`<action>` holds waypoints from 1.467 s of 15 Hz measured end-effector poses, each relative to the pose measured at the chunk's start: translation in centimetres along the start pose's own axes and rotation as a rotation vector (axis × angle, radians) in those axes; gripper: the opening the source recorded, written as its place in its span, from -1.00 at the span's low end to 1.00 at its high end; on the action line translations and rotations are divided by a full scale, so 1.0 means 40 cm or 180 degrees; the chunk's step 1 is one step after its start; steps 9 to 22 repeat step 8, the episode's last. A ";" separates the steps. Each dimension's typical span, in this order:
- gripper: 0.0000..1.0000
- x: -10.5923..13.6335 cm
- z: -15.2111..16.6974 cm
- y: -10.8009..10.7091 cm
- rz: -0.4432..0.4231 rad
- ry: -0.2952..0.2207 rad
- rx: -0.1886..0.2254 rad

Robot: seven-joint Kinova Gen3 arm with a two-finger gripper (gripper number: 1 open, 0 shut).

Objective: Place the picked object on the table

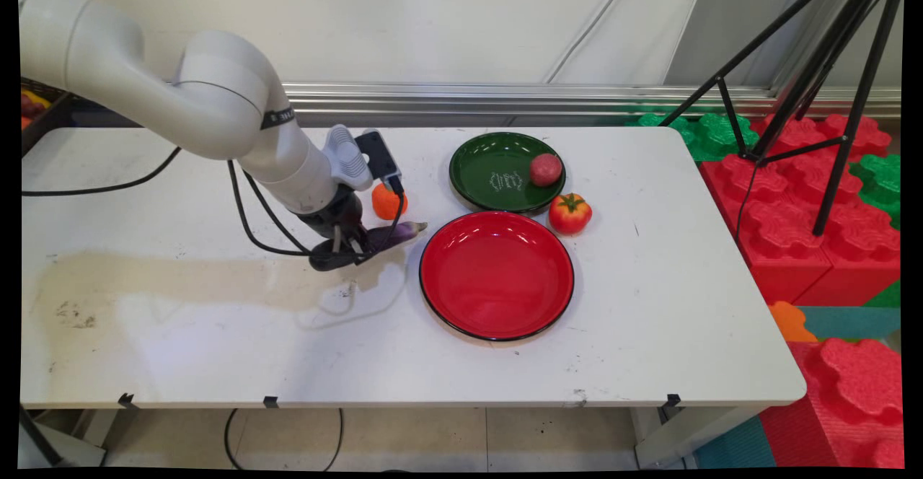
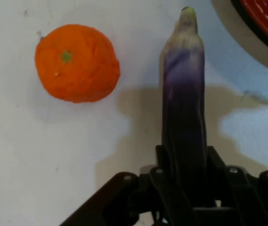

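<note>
Black two-finger end effector [image 1: 358, 242] was clamped on a slender purple eggplant [image 1: 399, 234], low over the white counter [image 1: 216, 335], left of the round red plate [image 1: 497, 275]. Hand view showed the eggplant [image 2: 183, 103] between the fingers; main view showed this too. Orange mandarin [image 1: 388, 201] sat just beyond.

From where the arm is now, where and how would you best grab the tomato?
Grip the tomato across its round red body below the green stem, coming straight down from above. It sits upright on the table, tight between the green plate and red plate, so probably close the fingers along the gap, not toward the rims.
</note>
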 end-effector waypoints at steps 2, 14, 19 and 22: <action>-1.00 0.000 0.010 -0.002 0.0016 0.0008 -0.0017; 1.00 -0.006 0.008 -0.022 0.0156 0.0042 -0.0059; 1.00 -0.006 0.008 -0.022 0.0156 0.0042 -0.0059; 1.00 -0.006 0.008 -0.022 0.0156 0.0042 -0.0059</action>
